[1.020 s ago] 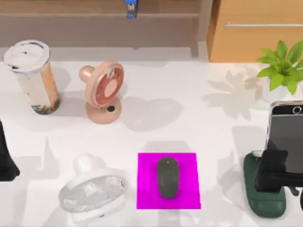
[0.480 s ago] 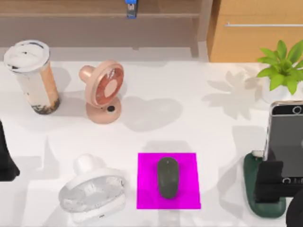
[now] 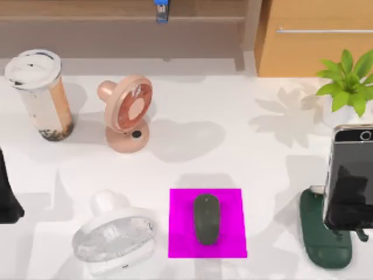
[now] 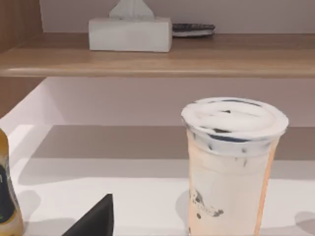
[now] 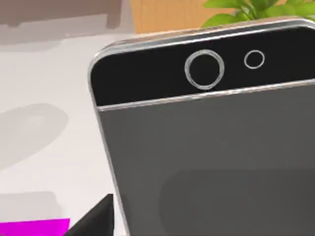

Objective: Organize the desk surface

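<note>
1. Desk surface (image 3: 245,157): broad white top, spanning the whole top view; wooden shelf (image 3: 122,17) along the far edge, wooden cabinet (image 3: 317,38) at far right.
2. Open room: widest bare stretch lies mid-table, between the pink fan (image 3: 127,112) and the potted plant (image 3: 348,84), running down to the magenta mat (image 3: 180,224). Shadows only there.
3. Left edge: left arm (image 3: 7,195) parked, dark form at the table's left border. Cannot tell how its claw stands.
4. Right edge, crowded: phone (image 3: 352,175) upright in a dark green stand (image 3: 317,236), plant just behind it. Dark shape of the right gripper (image 3: 348,201) overlaps the phone's lower part; cannot tell the finger opening or whether it has any hold.
5. Right wrist view: phone's back (image 5: 211,147) very close, round lens ring near its top edge, mat corner (image 5: 34,228) at the side.
6. Front edge: white fan (image 3: 113,236) lies tilted just left of the mat; dark mouse (image 3: 207,219) sits on the mat, centred.
7. Containers: lidded cup (image 3: 39,93) stands upright at far left, pale milky drink inside, dark layer at the bottom. Left wrist view shows the cup (image 4: 231,162) near, tissue box (image 4: 130,33) on the shelf behind.
</note>
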Action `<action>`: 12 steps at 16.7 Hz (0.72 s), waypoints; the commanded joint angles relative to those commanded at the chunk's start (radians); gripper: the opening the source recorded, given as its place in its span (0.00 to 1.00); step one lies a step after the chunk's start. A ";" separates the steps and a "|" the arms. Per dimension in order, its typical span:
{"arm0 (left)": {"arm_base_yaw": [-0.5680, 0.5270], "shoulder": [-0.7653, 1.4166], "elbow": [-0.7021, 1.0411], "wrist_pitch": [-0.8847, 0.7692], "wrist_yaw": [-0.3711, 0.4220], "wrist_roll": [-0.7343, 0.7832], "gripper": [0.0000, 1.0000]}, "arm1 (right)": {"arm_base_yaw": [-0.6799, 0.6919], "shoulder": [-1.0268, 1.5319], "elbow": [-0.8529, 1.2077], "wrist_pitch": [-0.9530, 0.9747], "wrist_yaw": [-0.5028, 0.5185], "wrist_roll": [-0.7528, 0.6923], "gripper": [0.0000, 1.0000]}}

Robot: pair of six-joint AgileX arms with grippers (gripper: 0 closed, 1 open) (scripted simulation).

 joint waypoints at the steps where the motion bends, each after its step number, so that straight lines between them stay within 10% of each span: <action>1: 0.000 0.000 0.000 0.000 0.000 0.000 1.00 | -0.049 -0.040 -0.004 0.037 -0.056 -0.040 1.00; 12: 0.000 0.000 0.000 0.000 0.000 0.000 1.00 | -0.611 -0.416 -0.151 0.416 -0.485 -0.408 1.00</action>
